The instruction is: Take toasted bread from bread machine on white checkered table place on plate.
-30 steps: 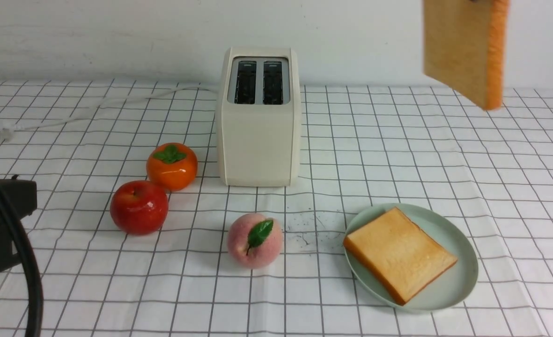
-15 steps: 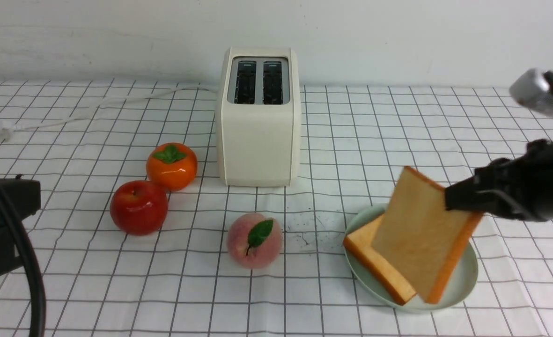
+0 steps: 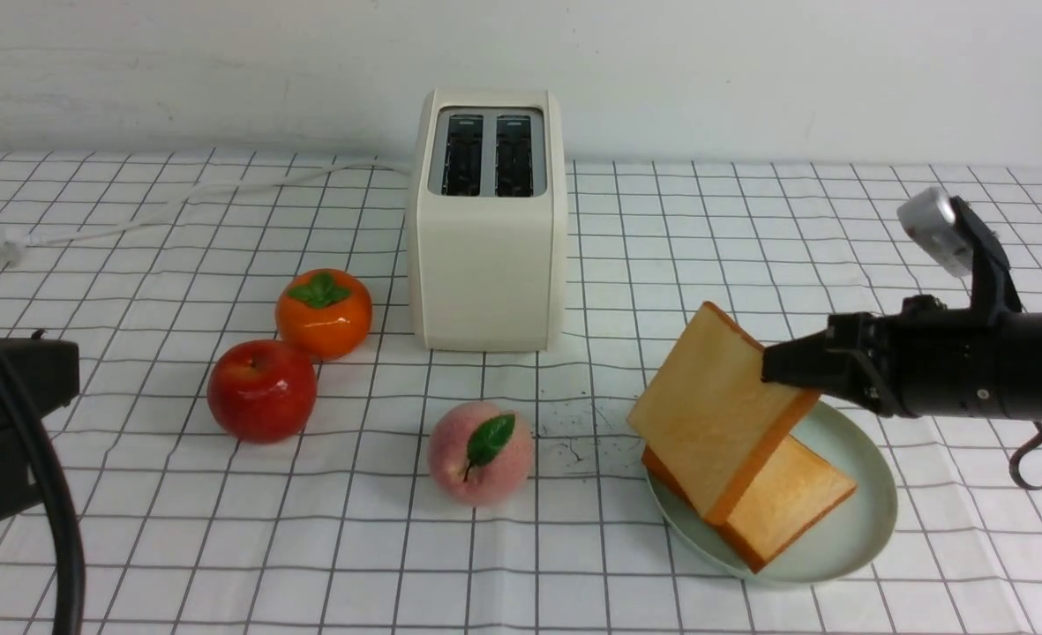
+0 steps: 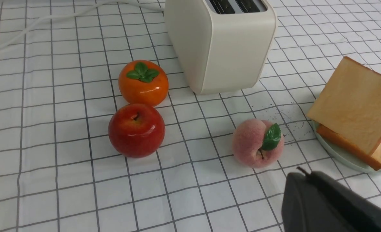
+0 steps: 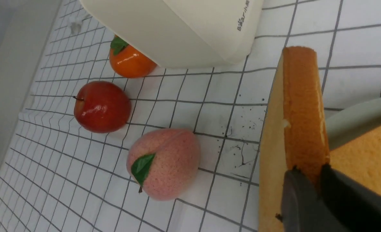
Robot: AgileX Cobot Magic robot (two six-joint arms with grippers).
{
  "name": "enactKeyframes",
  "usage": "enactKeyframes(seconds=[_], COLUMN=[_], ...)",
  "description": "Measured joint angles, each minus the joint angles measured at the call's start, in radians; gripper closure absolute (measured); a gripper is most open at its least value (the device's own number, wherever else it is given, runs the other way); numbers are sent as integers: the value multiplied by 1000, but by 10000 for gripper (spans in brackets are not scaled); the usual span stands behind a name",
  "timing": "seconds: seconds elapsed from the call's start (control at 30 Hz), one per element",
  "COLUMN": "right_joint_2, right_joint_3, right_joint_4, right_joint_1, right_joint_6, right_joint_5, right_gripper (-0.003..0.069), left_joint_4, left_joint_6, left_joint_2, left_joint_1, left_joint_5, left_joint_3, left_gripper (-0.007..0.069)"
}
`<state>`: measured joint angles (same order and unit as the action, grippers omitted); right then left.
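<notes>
My right gripper (image 3: 781,370) is shut on the crust edge of one slice of toasted bread (image 3: 715,410). It holds the slice tilted over the pale green plate (image 3: 847,547), low edge down against a second slice (image 3: 790,503) lying flat there. The right wrist view shows the dark fingers (image 5: 298,193) pinching the orange crust (image 5: 301,106), with the flat slice (image 5: 364,154) and plate rim (image 5: 355,119) beside them. The cream bread machine (image 3: 488,220) stands behind on the white checkered table (image 3: 750,247), both slots dark. My left gripper (image 4: 301,175) is shut on nothing, raised at the table's left.
An orange persimmon (image 3: 324,313), a red apple (image 3: 262,390) and a pink peach (image 3: 480,452) sit left of the plate, in front of the bread machine. The white cord (image 3: 176,203) runs left to its plug (image 3: 4,251). A wall closes the back.
My right gripper has come down from high at the upper right with the slice, then moved left and lower, laying the slice flatter over the one on the plate. The left arm stayed put.
</notes>
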<state>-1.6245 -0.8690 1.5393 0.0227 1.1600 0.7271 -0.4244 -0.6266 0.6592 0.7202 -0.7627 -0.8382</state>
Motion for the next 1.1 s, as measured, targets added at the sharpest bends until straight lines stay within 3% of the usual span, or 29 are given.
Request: enactKeyframes(seconds=[0.37, 0.43, 0.53, 0.6, 0.63, 0.67, 0.83, 0.97, 1.03, 1.07, 1.1], right_joint_2=[-22, -22, -22, -22, -22, -22, 4, 84, 167, 167, 232], right_joint_3=[0, 0, 0, 0, 0, 0, -5, -28, -54, -56, -80], right_joint_4=[-4, -17, -55, -112, -122, -156, -237, -357, -495, -509, -624], right_joint_1=[26, 26, 26, 26, 26, 29, 68, 115, 129, 130, 134], right_joint_6=[41, 42, 42, 42, 42, 42, -8, -170, -307, -320, -423], right_joint_5=[-1, -9, -35, -87, -91, -121, -151, -110, -45, -38, 30], right_gripper=[589, 560, 498, 389, 381, 303, 172, 195, 288, 298, 374], left_joint_4=[12, 21, 29, 35, 35, 38, 43, 36, 18, 13, -9], left_joint_6=[0, 0, 0, 0, 0, 0, 0, 4, 4, 4, 4], left_joint_2=[0, 0, 0, 0, 0, 0, 0, 0, 0, 0, 0], left_joint_1=[0, 0, 0, 0, 0, 0, 0, 0, 0, 0, 0], left_joint_5=[-17, -17, -16, -7, -5, 5, 38, 85, 121, 124, 138], left_joint_3=[0, 0, 0, 0, 0, 0, 0, 0, 0, 0, 0], left_gripper=[637, 637, 637, 637, 637, 637, 635, 634, 633, 633, 633])
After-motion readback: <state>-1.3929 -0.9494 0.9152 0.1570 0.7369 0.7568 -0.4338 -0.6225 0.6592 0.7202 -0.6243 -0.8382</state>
